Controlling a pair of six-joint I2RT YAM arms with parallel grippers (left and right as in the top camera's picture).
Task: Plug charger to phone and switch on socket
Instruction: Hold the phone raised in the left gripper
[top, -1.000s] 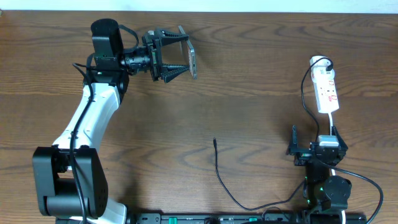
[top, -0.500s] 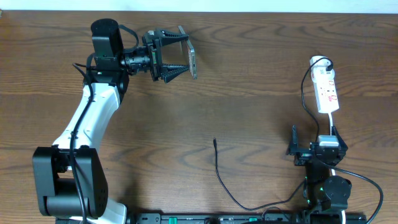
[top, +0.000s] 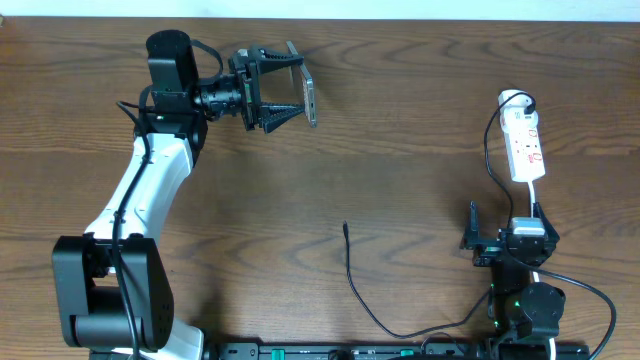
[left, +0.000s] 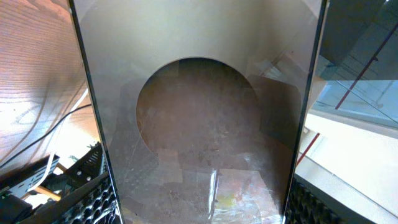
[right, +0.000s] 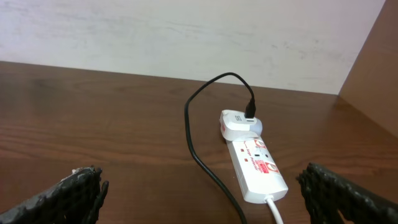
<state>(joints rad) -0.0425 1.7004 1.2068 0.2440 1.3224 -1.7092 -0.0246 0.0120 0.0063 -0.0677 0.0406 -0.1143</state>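
While clamping the phone (top: 311, 98) edge-on in the left tool (top: 298, 88) at the upper left of the overhead frame, filling the left wrist view with its glossy dark face. Holding the right tool (top: 503, 228) spread wide on nothing at the lower right, facing the white socket (top: 524, 145) near the right edge of the table (top: 420, 80). Leaving the charger (top: 352, 275) lying loose at lower centre, tip pointing up-frame, well apart from the phone.

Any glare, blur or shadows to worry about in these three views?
Left wrist: the phone fills the frame, its glossy face mirroring the room, a darker circle in the middle; no lettering readable. Overhead: even light, sharp, only soft shadows on the table. Right wrist: the socket is crisp, no glare; own fingers are cropped at the bottom corners.
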